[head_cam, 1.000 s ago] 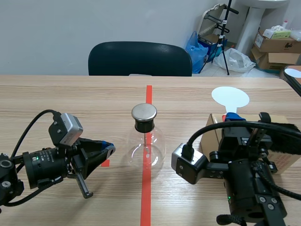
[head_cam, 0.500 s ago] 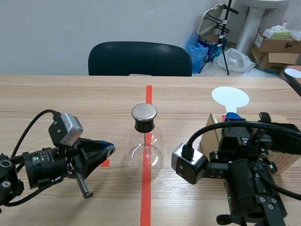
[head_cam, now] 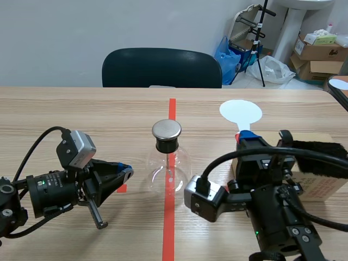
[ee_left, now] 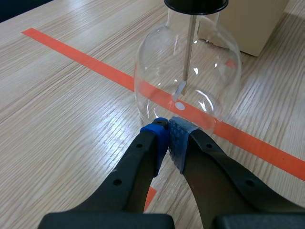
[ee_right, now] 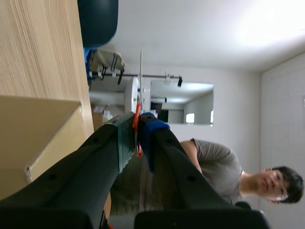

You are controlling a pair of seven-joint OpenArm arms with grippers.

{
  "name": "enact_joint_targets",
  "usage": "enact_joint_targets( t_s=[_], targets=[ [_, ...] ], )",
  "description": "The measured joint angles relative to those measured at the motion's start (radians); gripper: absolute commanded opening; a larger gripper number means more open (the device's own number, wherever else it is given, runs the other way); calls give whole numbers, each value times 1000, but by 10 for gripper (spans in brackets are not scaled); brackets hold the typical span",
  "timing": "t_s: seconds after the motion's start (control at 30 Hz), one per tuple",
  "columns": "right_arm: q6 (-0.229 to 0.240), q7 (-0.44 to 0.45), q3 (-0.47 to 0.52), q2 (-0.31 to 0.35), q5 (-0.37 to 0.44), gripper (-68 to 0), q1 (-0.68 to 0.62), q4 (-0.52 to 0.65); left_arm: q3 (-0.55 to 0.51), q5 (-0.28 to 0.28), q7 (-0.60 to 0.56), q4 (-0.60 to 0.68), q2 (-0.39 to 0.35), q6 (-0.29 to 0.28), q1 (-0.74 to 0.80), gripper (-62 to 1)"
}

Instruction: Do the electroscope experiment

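The electroscope, a round glass flask (head_cam: 170, 167) with a black stopper and a metal disc cap (head_cam: 166, 129), stands on the red tape line at mid-table. In the left wrist view the flask (ee_left: 209, 62) is just ahead of my left gripper (ee_left: 167, 136), whose pads meet on nothing; a rod with small foil leaves (ee_left: 181, 90) hangs inside. My right gripper (head_cam: 247, 136) is shut on the stem of a white disc paddle (head_cam: 240, 112), held flat to the right of the flask. In the right wrist view the paddle (ee_right: 141, 71) shows edge-on between the pads of that gripper (ee_right: 137, 125).
A cardboard box (head_cam: 321, 176) with a black furry strip (head_cam: 315, 147) on top lies at the right, behind the right arm. A dark chair (head_cam: 161, 68) stands past the table's far edge. Clutter fills the back right corner. A person (ee_right: 228, 171) shows in the right wrist view.
My right arm has shifted left with the white disc paddle, bringing it closer to the flask. The left arm and the flask have not moved.
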Motion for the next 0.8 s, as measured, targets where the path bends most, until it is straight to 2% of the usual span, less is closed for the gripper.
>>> enact_joint_targets(
  t_s=[0.43,0.8],
  targets=[
    [0,281,0,0,0,-665,0,0,0,0,0,0,0,0,0,-577],
    [0,411,0,0,-1,-665,0,0,0,0,0,0,0,0,0,-577]
  ],
)
